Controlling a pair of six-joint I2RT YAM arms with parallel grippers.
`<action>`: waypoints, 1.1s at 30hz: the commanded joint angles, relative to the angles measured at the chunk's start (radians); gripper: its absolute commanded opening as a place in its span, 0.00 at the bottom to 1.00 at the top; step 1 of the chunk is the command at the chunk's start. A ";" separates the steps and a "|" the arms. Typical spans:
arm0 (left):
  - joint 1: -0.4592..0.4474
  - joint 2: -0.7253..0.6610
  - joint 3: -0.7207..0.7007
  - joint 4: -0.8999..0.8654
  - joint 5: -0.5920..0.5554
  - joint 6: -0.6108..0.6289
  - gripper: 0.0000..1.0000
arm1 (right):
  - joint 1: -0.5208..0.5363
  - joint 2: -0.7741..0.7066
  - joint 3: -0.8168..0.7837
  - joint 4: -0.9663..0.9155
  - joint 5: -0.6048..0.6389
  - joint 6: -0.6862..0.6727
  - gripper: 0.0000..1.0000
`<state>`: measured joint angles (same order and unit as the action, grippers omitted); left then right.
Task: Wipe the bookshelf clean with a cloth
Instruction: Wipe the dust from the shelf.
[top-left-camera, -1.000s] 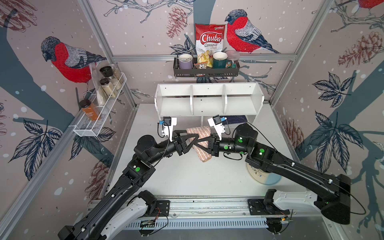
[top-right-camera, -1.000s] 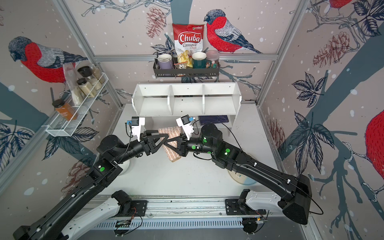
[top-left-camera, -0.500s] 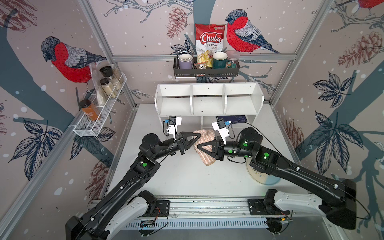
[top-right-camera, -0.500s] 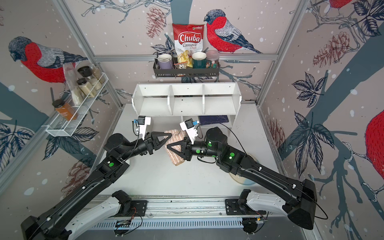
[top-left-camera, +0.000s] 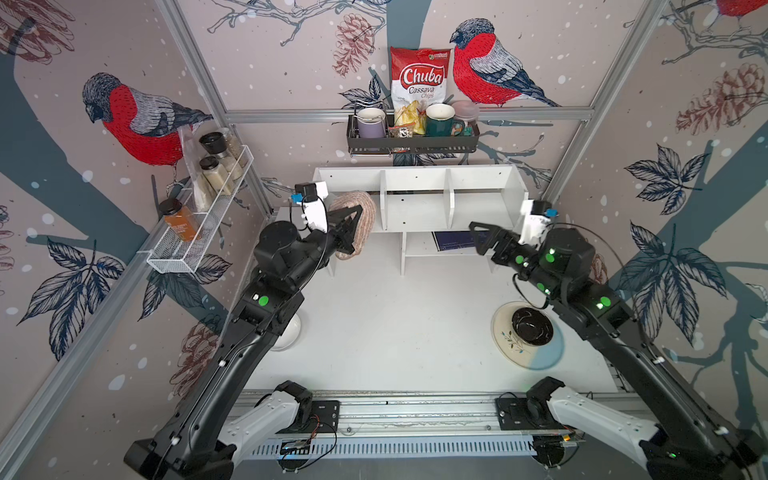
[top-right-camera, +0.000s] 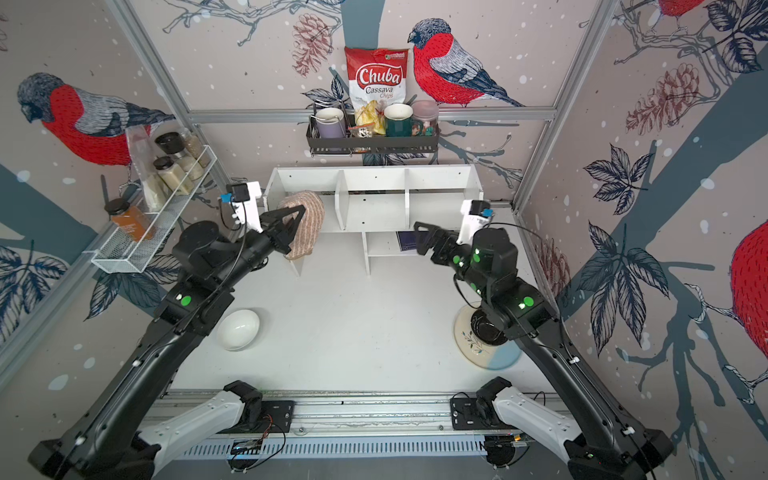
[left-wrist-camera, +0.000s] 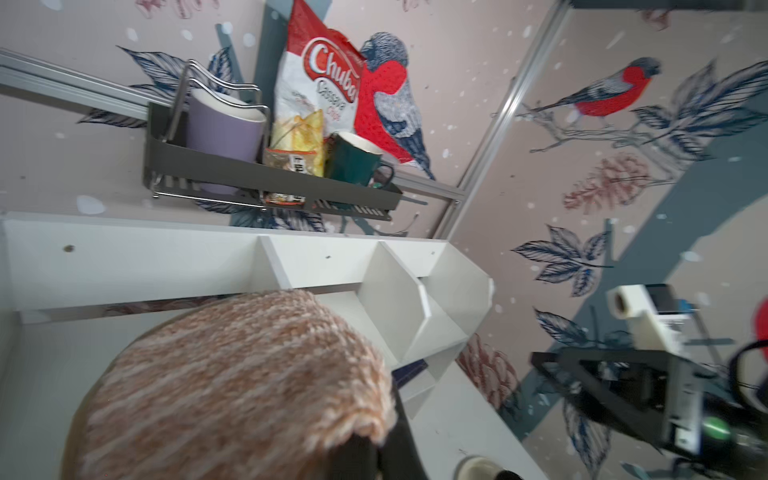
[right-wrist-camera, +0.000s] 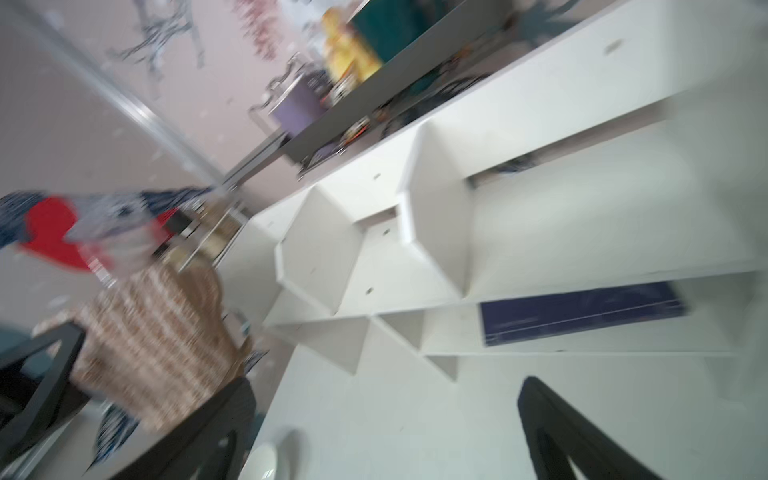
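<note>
Since a second ago the arms have swung apart from mid-worktop. The left hand (top-left-camera: 355, 218), jaws clamped on the cloth (top-left-camera: 368, 212), has lifted it to the mouth of the leftmost upper compartment of the bookshelf (top-left-camera: 415, 183), where it drapes over the fingers. The right hand (top-left-camera: 476, 239) has let go and hangs empty with its jaws wide apart, level with the lower shelf, forearm stretched forward. On the black wall rack (top-left-camera: 411, 143) above, a red-and-white bag (top-left-camera: 419, 83) reads "Chuba Cassava Chips".
</note>
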<state>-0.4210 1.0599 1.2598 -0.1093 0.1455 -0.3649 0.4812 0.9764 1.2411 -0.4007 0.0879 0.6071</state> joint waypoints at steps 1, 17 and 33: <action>0.010 0.096 0.059 -0.081 -0.191 0.113 0.00 | -0.223 0.089 0.119 -0.226 0.110 -0.014 1.00; 0.122 0.461 0.079 0.021 -0.214 0.094 0.00 | -0.351 0.545 0.349 -0.183 0.004 -0.189 0.78; 0.108 0.563 0.141 -0.032 -0.235 -0.019 0.00 | -0.274 0.465 0.206 -0.168 0.034 -0.202 0.00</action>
<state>-0.3233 1.6054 1.3624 -0.0624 -0.0525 -0.3435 0.2081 1.4506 1.4559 -0.5854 0.2287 0.2657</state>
